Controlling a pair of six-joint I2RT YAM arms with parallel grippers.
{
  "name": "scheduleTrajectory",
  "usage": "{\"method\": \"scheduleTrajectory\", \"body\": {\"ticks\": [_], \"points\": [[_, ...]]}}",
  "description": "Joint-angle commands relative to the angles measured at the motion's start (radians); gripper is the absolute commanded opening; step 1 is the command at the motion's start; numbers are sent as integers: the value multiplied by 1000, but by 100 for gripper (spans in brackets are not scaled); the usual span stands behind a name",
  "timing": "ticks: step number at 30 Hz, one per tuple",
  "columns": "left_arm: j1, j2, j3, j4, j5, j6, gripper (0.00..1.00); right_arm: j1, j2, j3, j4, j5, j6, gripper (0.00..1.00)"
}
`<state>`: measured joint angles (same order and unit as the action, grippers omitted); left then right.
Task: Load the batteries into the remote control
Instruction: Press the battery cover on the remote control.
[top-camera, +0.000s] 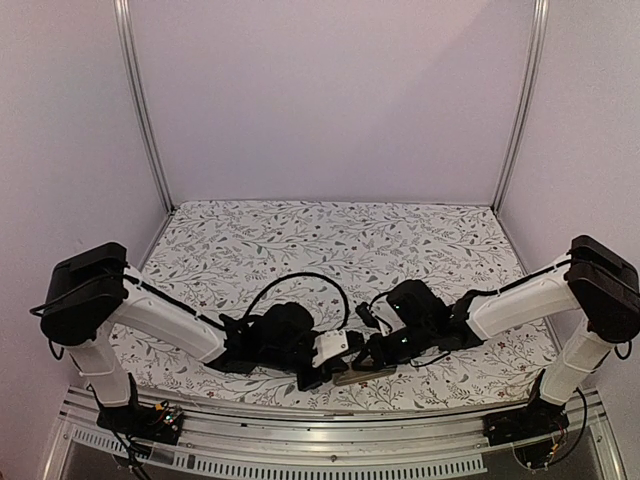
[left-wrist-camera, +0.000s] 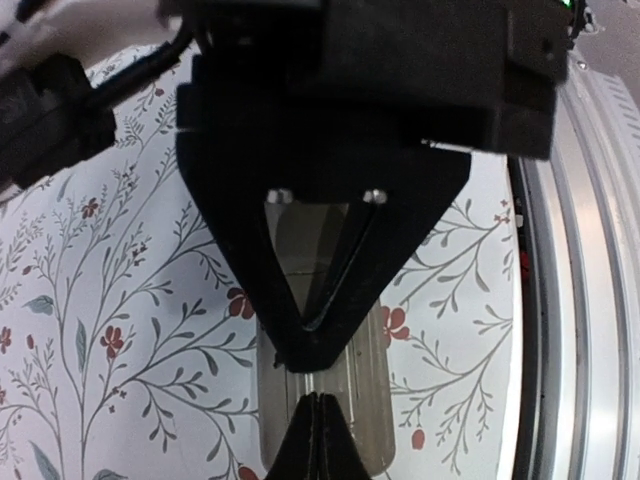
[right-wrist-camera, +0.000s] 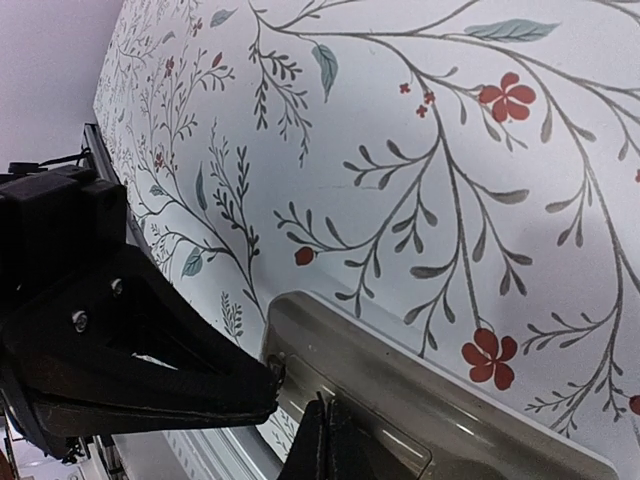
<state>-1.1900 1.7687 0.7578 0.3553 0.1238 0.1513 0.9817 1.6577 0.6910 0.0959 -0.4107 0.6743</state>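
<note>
The remote control (top-camera: 357, 378) lies face down on the floral cloth near the front edge, its grey-tan back (left-wrist-camera: 385, 395) up. A cover panel (right-wrist-camera: 420, 435) with a seam shows on that back. My left gripper (left-wrist-camera: 316, 402) is shut, its tip down on the remote's back. The right gripper (right-wrist-camera: 326, 410) is also shut and points at the same end from the opposite side. The two tips nearly meet over the remote (right-wrist-camera: 470, 385). Neither gripper holds anything. The batteries are out of view.
A metal rail (top-camera: 330, 442) runs along the table's near edge, just in front of the remote. Both arms (top-camera: 170, 320) (top-camera: 520, 300) reach in from the sides. Grey walls and two upright frame posts (top-camera: 145, 110) close off the back.
</note>
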Motion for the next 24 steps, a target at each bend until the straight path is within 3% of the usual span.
{"method": "scheduleTrajectory", "body": {"ticks": [1,11,24], "points": [[-21,53,30,-73,11,37,0,7,67,-48,-196,54,19,0],[-48,105,102,-322,-47,112,0,6,36,12,-319,88,28,0],[-48,79,57,-317,-56,108,0,0,-8,95,-313,36,12,1]]}}
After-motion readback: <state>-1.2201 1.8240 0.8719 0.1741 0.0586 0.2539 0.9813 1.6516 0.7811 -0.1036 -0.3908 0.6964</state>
